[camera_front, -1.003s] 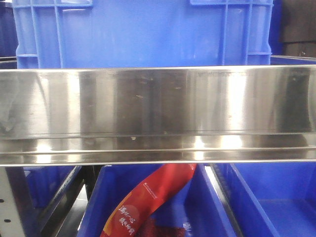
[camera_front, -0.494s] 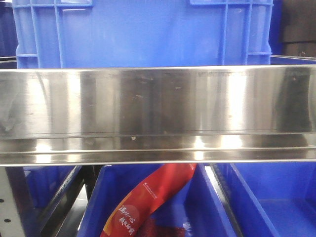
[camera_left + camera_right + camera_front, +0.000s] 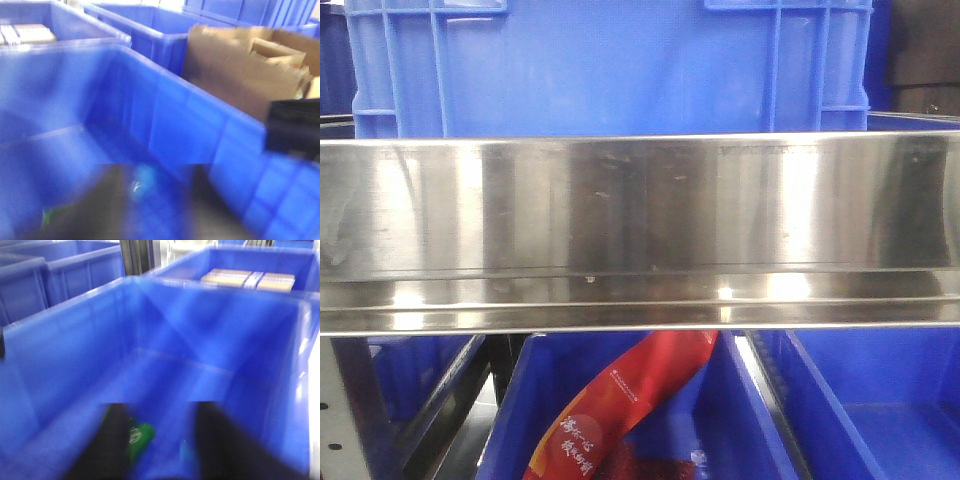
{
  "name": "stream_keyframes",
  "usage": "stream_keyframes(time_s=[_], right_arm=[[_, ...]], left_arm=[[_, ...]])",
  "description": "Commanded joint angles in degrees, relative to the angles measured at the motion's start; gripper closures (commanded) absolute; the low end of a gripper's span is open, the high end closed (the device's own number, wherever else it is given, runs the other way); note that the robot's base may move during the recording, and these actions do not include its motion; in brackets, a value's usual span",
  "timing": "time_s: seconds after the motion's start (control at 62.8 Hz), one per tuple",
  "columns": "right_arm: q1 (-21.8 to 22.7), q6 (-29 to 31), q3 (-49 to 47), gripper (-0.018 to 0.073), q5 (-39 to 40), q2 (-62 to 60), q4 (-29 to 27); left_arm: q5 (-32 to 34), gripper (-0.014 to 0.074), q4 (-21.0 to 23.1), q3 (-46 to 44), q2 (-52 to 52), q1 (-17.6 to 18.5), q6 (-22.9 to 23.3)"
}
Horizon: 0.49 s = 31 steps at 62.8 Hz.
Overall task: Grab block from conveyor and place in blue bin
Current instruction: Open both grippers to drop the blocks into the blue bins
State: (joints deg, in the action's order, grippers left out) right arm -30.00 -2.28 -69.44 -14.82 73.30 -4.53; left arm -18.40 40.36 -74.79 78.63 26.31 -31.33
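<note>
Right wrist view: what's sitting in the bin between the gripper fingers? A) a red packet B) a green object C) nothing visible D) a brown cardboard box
B. A blurry green object lies on the floor of the blue bin, beside one of the dark fingers of the right gripper; its exact shape is too blurred to tell.

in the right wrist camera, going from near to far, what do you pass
Dark blurred right gripper beside a small green object → far wall of the large blue plastic bin → tan flat packs in the next blue bin.
</note>
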Motion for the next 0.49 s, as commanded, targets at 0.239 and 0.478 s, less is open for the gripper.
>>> stream_keyframes(time_s=[0.239,0.478], right_arm=[[2.3,0.2,-0.6,0.0727,1.2,-4.1,2.5],[9.5,0.2,6.6,0.0727,1.9,-12.8,2.5]], left_arm=[[-2.8,0.0708,-0.2,-0.5,-4.3,-1.9,0.3],[-2.3,0.0708,0.9,6.9,-13.9,-7.8,0.3]])
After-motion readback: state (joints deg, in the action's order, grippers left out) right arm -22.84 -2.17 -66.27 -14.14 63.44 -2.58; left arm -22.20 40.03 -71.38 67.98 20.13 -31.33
